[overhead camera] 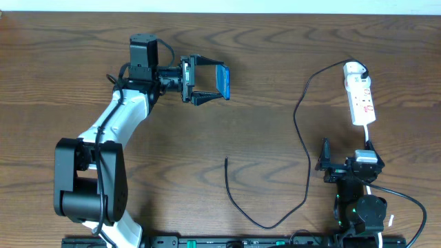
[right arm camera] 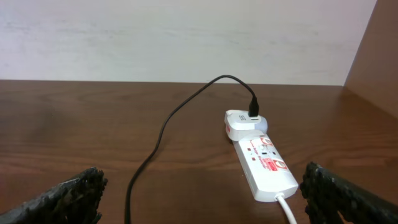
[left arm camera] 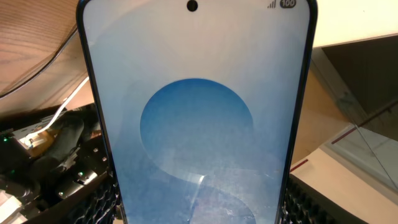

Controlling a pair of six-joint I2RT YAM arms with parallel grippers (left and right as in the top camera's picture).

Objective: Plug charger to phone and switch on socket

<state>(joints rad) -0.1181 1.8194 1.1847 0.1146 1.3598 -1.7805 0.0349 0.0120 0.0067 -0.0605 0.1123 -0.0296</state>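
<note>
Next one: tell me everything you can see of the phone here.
The phone is a slim, dark-edged smartphone, its screen lit pale blue with a large round blue shape, a punch-hole camera at top centre and a battery badge in the corner. The left tool grips it by its long edges, screen toward that wrist's camera, over the far middle of the table. Whether it touches the wood cannot be told. The charger's free tip lies apart, not plugged in.
</note>
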